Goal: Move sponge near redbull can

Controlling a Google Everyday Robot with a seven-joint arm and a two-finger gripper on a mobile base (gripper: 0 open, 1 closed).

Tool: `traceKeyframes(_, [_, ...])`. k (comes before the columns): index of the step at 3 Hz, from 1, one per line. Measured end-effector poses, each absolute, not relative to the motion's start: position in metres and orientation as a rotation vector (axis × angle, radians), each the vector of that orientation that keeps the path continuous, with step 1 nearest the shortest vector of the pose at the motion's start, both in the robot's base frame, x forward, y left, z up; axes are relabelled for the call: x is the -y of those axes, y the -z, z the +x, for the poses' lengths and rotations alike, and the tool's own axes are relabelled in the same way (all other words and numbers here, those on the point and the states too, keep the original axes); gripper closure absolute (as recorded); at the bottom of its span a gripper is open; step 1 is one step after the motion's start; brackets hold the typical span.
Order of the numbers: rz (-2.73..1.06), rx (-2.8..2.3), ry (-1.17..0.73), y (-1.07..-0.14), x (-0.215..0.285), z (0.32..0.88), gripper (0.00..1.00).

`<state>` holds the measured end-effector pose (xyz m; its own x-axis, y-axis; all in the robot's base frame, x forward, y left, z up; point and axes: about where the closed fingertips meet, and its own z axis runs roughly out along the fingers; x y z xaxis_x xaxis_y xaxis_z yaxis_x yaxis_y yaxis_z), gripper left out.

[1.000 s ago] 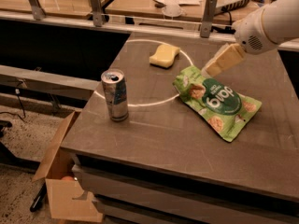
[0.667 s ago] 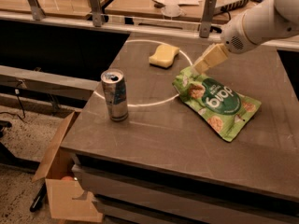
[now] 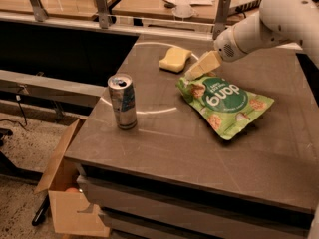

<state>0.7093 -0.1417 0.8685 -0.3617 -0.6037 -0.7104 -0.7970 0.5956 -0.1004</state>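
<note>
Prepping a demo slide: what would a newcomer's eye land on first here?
The bright green snack bag lying flat on the right of the dark table stands out most. The white arm's gripper hangs by the bag's far-left corner, just right of the pale yellow sponge. The redbull can stands upright near the table's left edge, well apart from the sponge.

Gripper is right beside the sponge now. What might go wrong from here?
The gripper hovers between the sponge and the green snack bag; a low approach may drag the snagged bag further. The redbull can stands upright near the table's left edge; overshooting with the sponge might knock it off.
</note>
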Motion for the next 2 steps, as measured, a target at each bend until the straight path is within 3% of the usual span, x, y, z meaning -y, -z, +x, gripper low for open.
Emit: traceKeyframes(2, [-1.041,-2.066,-0.439,-0.871,0.114,0.755,0.00])
